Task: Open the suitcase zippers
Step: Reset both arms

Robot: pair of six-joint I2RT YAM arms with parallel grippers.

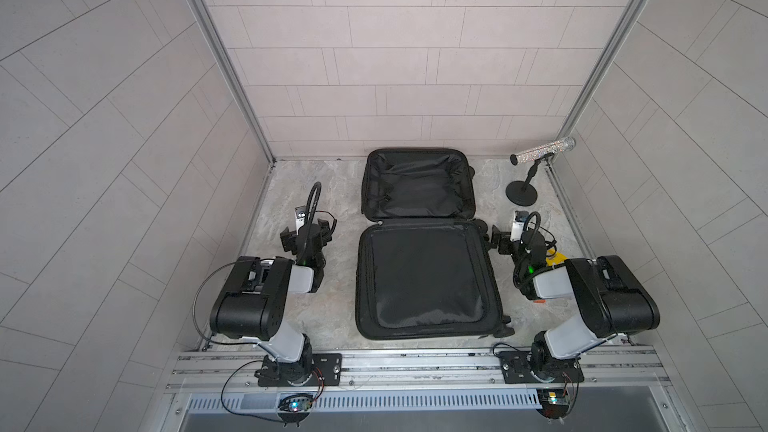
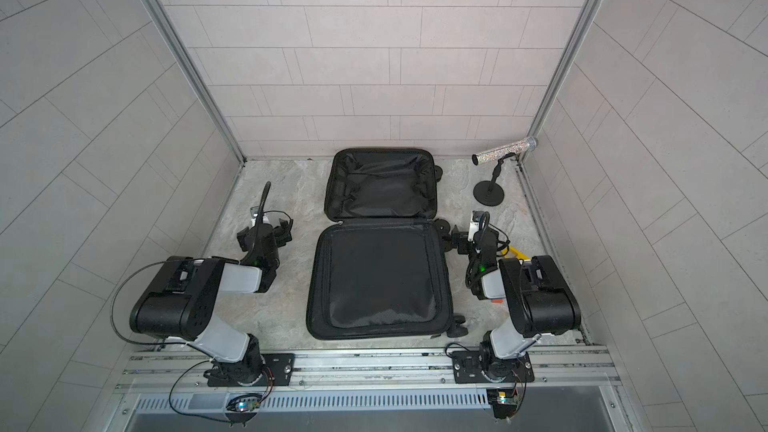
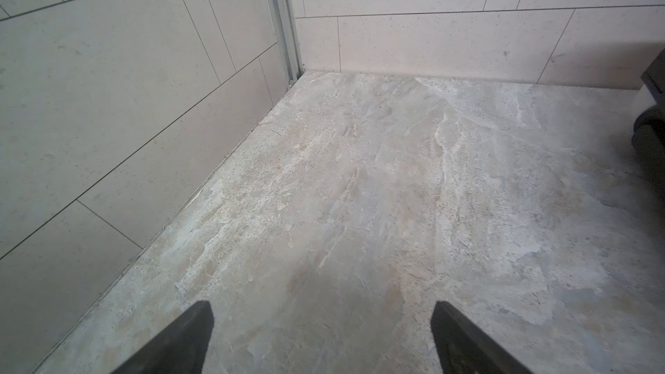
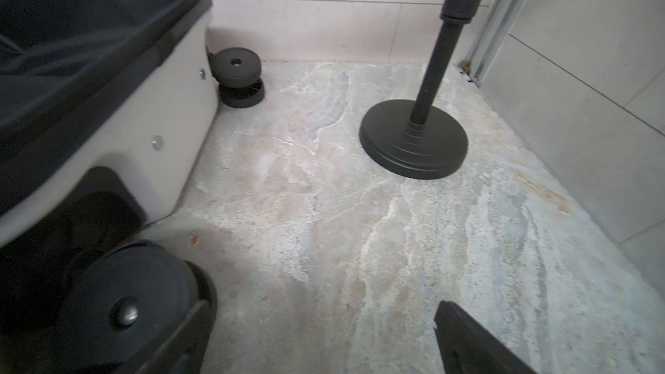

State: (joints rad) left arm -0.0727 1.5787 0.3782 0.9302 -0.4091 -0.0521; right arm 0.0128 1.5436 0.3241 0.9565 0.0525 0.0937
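The suitcase [image 1: 424, 280] [image 2: 378, 280] lies spread open flat in the middle of the floor, both halves showing black lining. Its zippers [image 4: 180, 19] form the black band along the parted rims above the white shell [image 4: 172, 131]. I cannot make out the pulls. My left gripper [image 1: 307, 231] [image 2: 266, 232] [image 3: 320, 305] hovers over bare floor left of the case, open and empty. My right gripper [image 1: 521, 238] [image 2: 478, 238] [image 4: 324, 307] sits right of the hinge line, open and empty, with one finger next to a black wheel [image 4: 133, 304].
A glittery microphone [image 1: 544, 150] [image 2: 505, 150] rests on a black stand with a round base [image 4: 414, 138] at the back right. A yellow object [image 1: 555, 258] lies behind the right arm. Tiled walls close in the left, back and right sides.
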